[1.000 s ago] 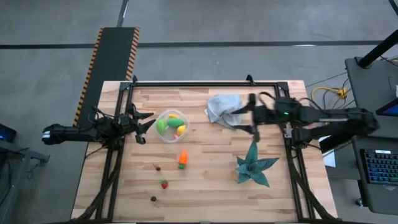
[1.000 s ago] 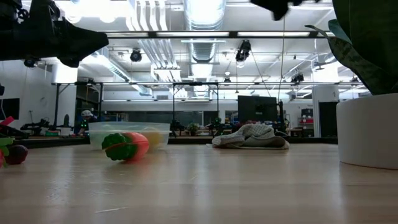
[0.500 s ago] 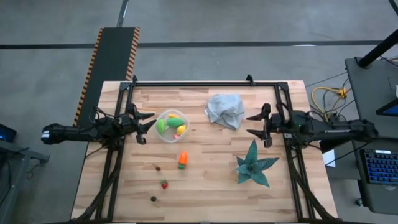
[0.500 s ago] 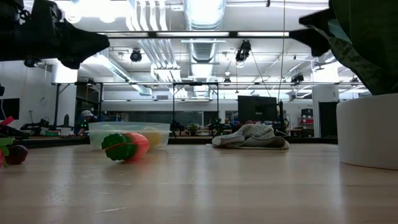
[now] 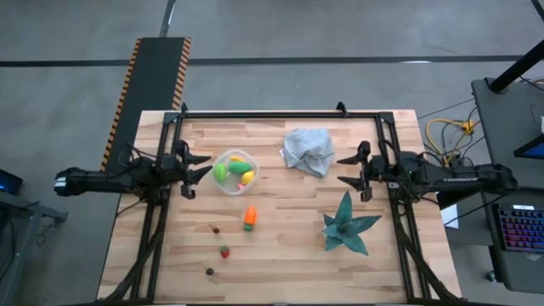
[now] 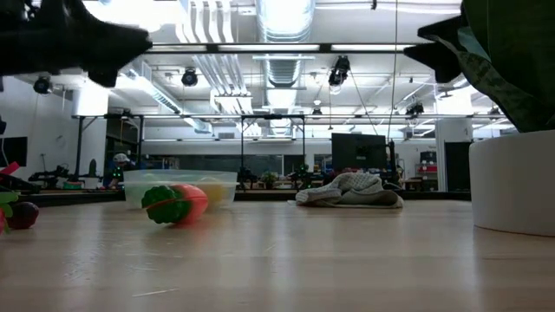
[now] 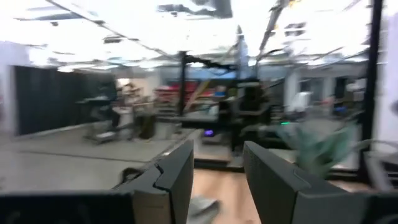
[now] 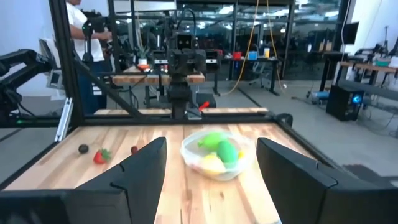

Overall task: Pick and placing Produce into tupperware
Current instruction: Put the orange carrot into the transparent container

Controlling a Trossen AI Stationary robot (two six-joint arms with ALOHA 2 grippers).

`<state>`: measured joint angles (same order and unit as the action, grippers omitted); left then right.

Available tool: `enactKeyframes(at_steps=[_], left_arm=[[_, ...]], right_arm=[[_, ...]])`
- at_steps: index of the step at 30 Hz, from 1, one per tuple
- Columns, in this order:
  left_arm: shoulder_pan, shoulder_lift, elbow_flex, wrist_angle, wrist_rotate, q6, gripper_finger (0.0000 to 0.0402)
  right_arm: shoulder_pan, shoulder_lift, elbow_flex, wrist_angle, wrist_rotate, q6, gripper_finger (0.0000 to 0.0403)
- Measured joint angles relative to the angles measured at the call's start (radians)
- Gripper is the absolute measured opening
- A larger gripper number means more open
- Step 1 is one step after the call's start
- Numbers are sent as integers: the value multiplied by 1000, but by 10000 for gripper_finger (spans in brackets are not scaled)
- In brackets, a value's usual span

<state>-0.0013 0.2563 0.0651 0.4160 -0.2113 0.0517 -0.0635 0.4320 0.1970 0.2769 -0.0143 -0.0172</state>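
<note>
Left gripper (image 5: 197, 169) at the table's left edge, just beside the tupperware (image 5: 235, 171): fingers partly open, nothing held. Same gripper (image 7: 214, 180) in its own wrist view: two dark fingers a little apart, nothing between them.

Right gripper (image 5: 349, 170) at the table's right edge, near the cloth (image 5: 307, 150): fingers spread wide, empty. From its wrist, gripper (image 8: 211, 180) open, tupperware (image 8: 219, 153) straight ahead between the fingers, well apart from them.

In the tupperware: green and yellow produce (image 5: 233, 170). On the bare wood nearer the front: an orange piece (image 5: 250, 218) with a green end, a small dark piece (image 5: 216, 229), a red piece (image 5: 224, 252), another dark piece (image 5: 209, 272).

Cloth crumpled, between tupperware and right gripper. Teal leafy piece (image 5: 347, 226) at the front right, below the right gripper.

Low view: orange piece (image 6: 176, 204) lying in front of the tupperware (image 6: 180, 187), cloth (image 6: 349, 191) farther right.
</note>
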Motion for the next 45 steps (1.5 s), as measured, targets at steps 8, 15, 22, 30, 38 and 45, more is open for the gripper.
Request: enactKeyframes(at_steps=[8,15,22,30,38,45], left_arm=[[0,143,100,129,131,-36,158],[-1,360,204,337,158,7,228],[-1,564,483,-56,120,216,256],[-14,833,918,-802,67,279,260],[-94,1056,1140,-1121,37,327,241],[-147,1195,1177,-1188,30,371,239]], right_arm=[[0,3,26,-10,0,-29,242],[0,5,25,-10,0,-36,242],[0,5,24,-10,0,-50,242],[0,5,24,-19,16,-69,242],[0,5,24,-19,18,-92,242],[0,5,24,-19,18,-91,242]])
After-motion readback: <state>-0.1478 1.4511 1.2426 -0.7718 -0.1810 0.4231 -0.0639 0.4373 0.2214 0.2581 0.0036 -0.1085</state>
